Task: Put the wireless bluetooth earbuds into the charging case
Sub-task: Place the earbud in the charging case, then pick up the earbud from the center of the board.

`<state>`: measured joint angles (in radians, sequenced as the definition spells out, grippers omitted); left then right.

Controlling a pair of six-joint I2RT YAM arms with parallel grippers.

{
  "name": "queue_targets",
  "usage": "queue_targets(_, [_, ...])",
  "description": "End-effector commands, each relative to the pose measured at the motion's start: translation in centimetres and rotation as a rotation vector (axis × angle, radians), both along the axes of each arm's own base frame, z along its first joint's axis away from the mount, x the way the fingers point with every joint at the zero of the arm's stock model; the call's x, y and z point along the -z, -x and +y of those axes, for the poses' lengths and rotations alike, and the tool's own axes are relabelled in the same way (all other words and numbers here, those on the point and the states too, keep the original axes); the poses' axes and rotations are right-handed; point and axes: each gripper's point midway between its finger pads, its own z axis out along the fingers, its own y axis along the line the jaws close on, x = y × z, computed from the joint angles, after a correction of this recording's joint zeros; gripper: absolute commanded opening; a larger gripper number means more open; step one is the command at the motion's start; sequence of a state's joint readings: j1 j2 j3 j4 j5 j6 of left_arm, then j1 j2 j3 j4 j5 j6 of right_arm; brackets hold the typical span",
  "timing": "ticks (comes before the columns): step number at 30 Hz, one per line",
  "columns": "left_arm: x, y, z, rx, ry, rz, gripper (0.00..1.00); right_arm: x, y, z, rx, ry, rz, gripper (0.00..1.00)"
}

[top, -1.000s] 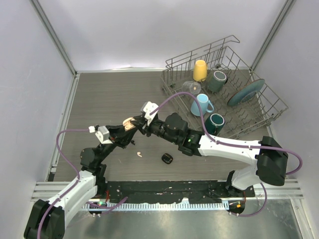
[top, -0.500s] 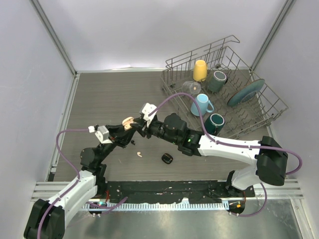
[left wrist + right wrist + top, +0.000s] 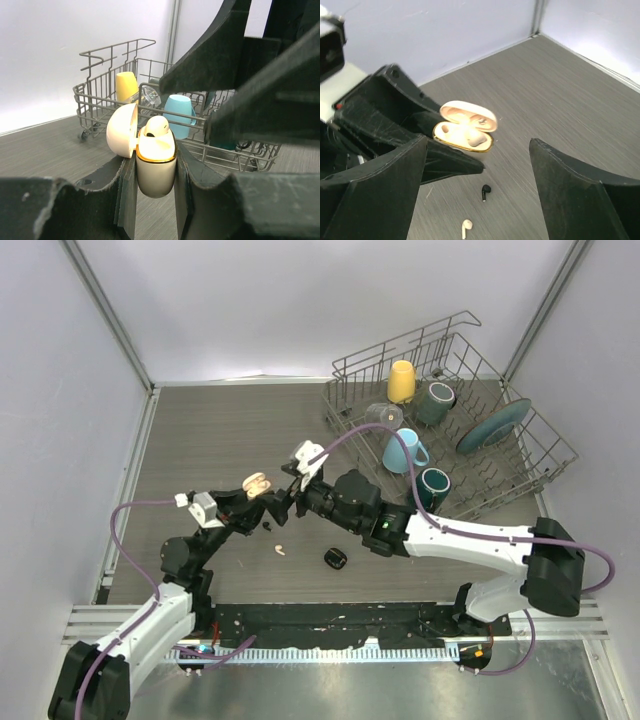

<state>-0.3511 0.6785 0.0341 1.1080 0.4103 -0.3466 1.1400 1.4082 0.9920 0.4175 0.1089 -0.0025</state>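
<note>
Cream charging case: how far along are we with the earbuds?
Done: one white earbud sits in the open cream case. In hand: the left gripper clamps that case; the right gripper is open, empty. Left: a loose white earbud and a black earbud lie on the table.

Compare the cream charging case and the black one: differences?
The cream charging case is clamped in the left gripper, off the table; the black case lies loose on the table. The cream charging case is open, one cream earbud seated; the black case is too small to tell. Both small, rounded.
</note>
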Motion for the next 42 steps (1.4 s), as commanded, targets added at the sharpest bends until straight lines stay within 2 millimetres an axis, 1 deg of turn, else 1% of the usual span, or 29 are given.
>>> queue_targets(1, [-2.4,0.2,0.6,-0.033,0.022,-0.098,0.00,-6.6,-1.7,-3.8,0.205,-0.201,0.030,0.89])
queue_targets(2, [-2.4,0.2,0.6,-0.035,0.021,-0.097,0.00,-6.2,-1.9,-4.2,0.227,-0.166,0.042,0.89])
queue_targets(3, [-2.3,0.1,0.6,-0.035,0.019,-0.093,0.00,-7.5,-2.4,-4.6,0.265,-0.176,0.042,0.89])
queue_targets(5, [-2.3,0.1,0.7,-0.038,0.017,-0.096,0.00,-7.9,-3.0,-5.0,0.300,-0.148,0.074,0.89])
queue_targets(8, [-2.2,0.1,0.7,-0.044,0.013,-0.093,0.00,-8.5,-3.5,-5.8,0.338,-0.162,0.112,0.89])
queue_targets(10, [-2.3,0.1,0.8,-0.049,0.012,-0.098,0.00,-8.7,-3.6,-6.2,0.335,-0.173,0.127,0.90])
queue_targets(13, [-2.3,0.0,0.9,-0.060,0.008,-0.098,0.00,-8.4,-4.8,-7.2,0.355,-0.200,0.213,0.89])
queue_targets(14, [-2.3,0.0,0.9,-0.061,0.003,-0.101,0.00,-7.6,-5.3,-7.5,0.365,-0.201,0.275,0.89])
queue_targets(15, [-2.3,0.0,1.0,-0.065,0.000,-0.105,0.00,-7.0,-6.9,-8.6,0.398,-0.201,0.305,0.89])
queue_targets(16, [-2.3,-0.1,1.1,-0.070,-0.003,-0.107,0.00,-6.1,-7.3,-9.0,0.400,-0.180,0.337,0.88])
queue_targets(17, [-2.3,-0.2,1.2,-0.079,0.001,-0.106,0.00,-4.8,-7.0,-8.9,0.364,-0.150,0.378,0.88])
queue_targets(18, [-2.3,-0.3,1.3,-0.087,-0.005,-0.107,0.00,-4.2,-7.7,-9.6,0.384,-0.157,0.411,0.87])
queue_targets(19, [-2.2,-0.4,1.3,-0.094,-0.008,-0.109,0.00,-3.8,-7.6,-9.9,0.388,-0.147,0.423,0.85])
queue_targets(20, [-2.3,-0.5,1.4,-0.103,-0.009,-0.110,0.00,-2.4,-7.4,-10.2,0.391,-0.118,0.444,0.84])
queue_targets(22, [-2.3,-0.8,1.6,-0.121,-0.013,-0.112,0.00,-1.6,-6.8,-10.5,0.378,-0.100,0.454,0.83])
queue_targets(23, [-2.3,-0.9,1.7,-0.130,-0.013,-0.112,0.00,-0.2,-6.4,-10.6,0.369,-0.076,0.473,0.83])
queue_targets(25, [-2.2,-1.2,1.9,-0.144,-0.012,-0.109,0.00,1.0,-5.5,-10.2,0.328,-0.064,0.518,0.82])
queue_targets(26, [-2.2,-1.3,1.9,-0.147,-0.014,-0.111,0.00,2.2,-5.1,-10.2,0.326,-0.043,0.544,0.82])
queue_targets(28, [-2.4,-1.4,2.0,-0.156,-0.004,-0.116,0.00,3.6,-4.5,-10.0,0.310,-0.018,0.587,0.81])
queue_targets(29, [-2.5,-1.4,2.1,-0.159,0.000,-0.115,0.00,5.0,-4.1,-10.0,0.307,0.017,0.614,0.81])
queue_targets(31, [-2.7,-1.5,2.3,-0.169,0.007,-0.119,0.00,6.3,-3.8,-10.0,0.306,0.052,0.635,0.81])
queue_targets(32, [-2.7,-1.7,2.4,-0.175,0.005,-0.118,0.00,7.3,-3.4,-10.1,0.304,0.081,0.645,0.81])
queue_targets(35, [-2.9,-2.0,2.9,-0.193,0.015,-0.117,0.00,9.1,-2.7,-10.2,0.302,0.126,0.656,0.81])
queue_targets(38, [-3.0,-2.3,3.7,-0.217,0.029,-0.118,0.00,10.4,-1.7,-9.8,0.287,0.159,0.662,0.81])
queue_targets(39, [-3.2,-2.2,3.8,-0.213,0.040,-0.117,0.00,10.7,-1.1,-9.4,0.273,0.171,0.663,0.81])
queue_targets(42, [-3.1,-2.3,4.4,-0.223,0.049,-0.111,0.00,12.2,-0.6,-8.9,0.276,0.203,0.663,0.81])
